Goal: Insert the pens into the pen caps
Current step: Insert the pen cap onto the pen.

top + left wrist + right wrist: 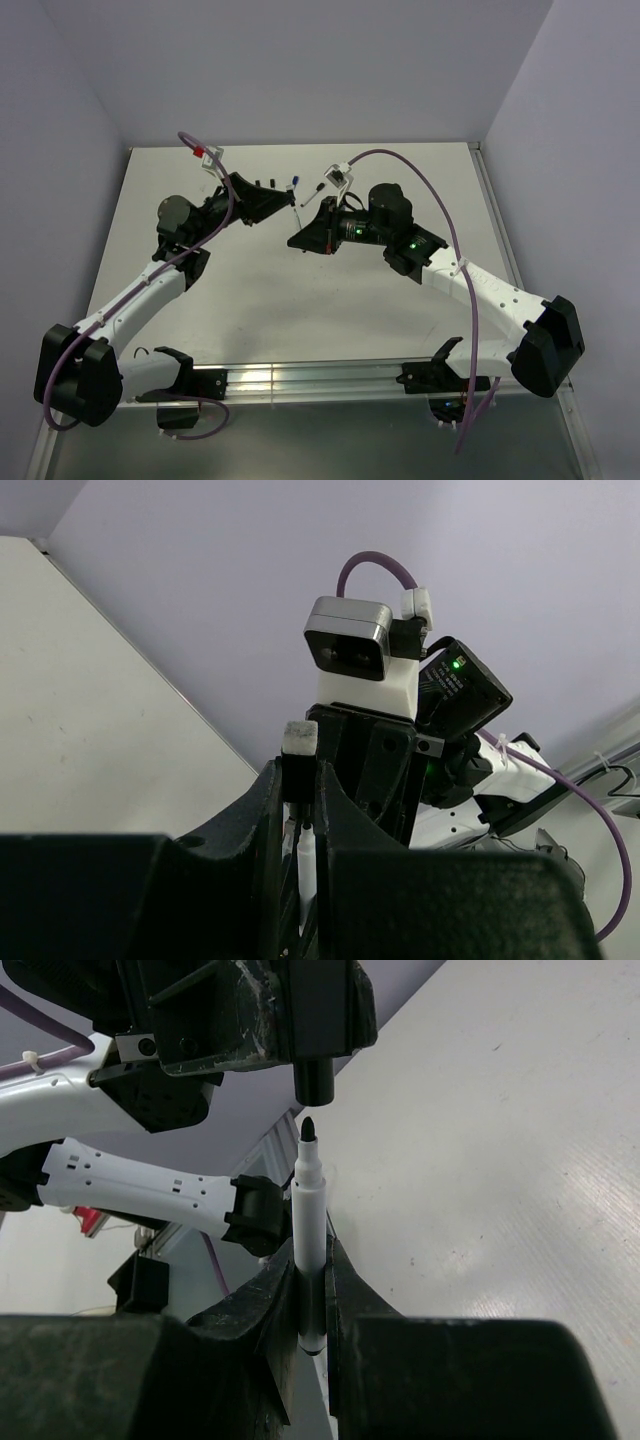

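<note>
Pen (308,1210): white barrel with a black tip. It stands upright in the right wrist view, tip up and aimed at the cap.
Cap (314,1082): short and black, with its open end facing down at the pen tip. It is in line with the tip, with a small gap between them, so they do not touch.
Right gripper (310,1272): closed tight on the lower part of the pen's barrel, one finger on each side. The upper barrel and the tip stick out past the fingertips, and the pen's butt end shows just below the grip.
Left gripper (277,203): its jaws are drawn close together and pinch the cap. The cap's open end pokes out of the fingers towards the pen.
Place: pen and cap are both held in the air above the table (250,300). They are about midway between its left and right edges and nearer the far edge than the near one.
Grippers: they meet almost tip to tip, the left one just behind the right one in the top view.
Loose pens (296,185): at least two small ones lie on the table just beyond the grippers, towards the far edge. One has a blue tip; they are too small to tell more.
</note>
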You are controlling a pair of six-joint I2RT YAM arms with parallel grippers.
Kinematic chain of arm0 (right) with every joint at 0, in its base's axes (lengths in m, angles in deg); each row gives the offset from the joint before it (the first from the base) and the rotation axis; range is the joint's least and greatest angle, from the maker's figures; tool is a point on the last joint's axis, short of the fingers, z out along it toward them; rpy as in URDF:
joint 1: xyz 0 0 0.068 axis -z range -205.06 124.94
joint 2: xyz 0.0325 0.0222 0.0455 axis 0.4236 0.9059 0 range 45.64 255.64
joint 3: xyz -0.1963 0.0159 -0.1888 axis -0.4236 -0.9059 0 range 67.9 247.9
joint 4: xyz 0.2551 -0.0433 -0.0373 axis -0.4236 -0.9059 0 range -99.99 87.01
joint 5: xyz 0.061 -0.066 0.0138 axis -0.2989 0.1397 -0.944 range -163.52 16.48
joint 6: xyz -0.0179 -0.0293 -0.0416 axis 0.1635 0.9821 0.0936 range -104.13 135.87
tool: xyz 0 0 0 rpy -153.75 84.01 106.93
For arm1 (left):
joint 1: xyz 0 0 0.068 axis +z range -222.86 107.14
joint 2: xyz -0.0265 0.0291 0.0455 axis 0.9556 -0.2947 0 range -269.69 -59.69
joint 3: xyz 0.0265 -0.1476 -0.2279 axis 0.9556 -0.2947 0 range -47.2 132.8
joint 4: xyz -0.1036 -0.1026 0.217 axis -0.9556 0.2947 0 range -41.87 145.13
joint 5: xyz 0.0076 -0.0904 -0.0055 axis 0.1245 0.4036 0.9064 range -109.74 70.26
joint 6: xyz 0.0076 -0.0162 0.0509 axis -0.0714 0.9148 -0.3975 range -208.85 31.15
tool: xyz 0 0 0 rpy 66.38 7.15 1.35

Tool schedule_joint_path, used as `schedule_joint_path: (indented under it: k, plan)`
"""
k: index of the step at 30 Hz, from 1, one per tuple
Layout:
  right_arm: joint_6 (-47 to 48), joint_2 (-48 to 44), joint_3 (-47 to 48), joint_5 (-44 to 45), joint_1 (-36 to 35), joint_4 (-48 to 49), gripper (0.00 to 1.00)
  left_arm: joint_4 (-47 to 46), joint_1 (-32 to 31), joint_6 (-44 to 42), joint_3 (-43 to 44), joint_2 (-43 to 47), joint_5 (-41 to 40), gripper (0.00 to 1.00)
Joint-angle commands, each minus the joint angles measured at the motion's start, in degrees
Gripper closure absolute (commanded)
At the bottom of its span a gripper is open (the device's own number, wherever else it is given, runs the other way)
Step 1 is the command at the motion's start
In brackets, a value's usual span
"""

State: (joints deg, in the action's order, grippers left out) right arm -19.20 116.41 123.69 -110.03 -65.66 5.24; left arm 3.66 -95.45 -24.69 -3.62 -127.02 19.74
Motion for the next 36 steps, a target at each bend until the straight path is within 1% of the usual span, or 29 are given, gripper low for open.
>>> schedule_joint_path:
  k: [1, 20, 27, 33, 36]
  plan:
    - [1.1, -1.5, 0.7, 0.3, 0.0, 1.4, 1.0, -3.3, -0.3, -0.4, 0.9, 0.2, 1.5, 1.0]
    - [1.9, -3.4, 1.0, 2.3, 0.5, -0.3, 1.0, -2.0, -2.1, -1.6, 1.4, -0.6, 1.9, 1.0]
    - [1.8, -3.8, 0.8, 2.9, 1.3, -0.2, 1.0, -2.7, -3.2, -1.8, 1.7, -0.9, 3.3, 1.0]
    - [1.8, -5.0, 0.3, 4.6, 2.1, -0.3, 1.0, -1.3, -6.1, -3.8, 2.1, -1.0, 3.8, 1.0]
    - [1.8, -5.5, 0.1, 5.4, 2.5, -0.3, 1.0, 1.0, -8.6, -5.8, 2.7, -1.4, 3.6, 1.0]
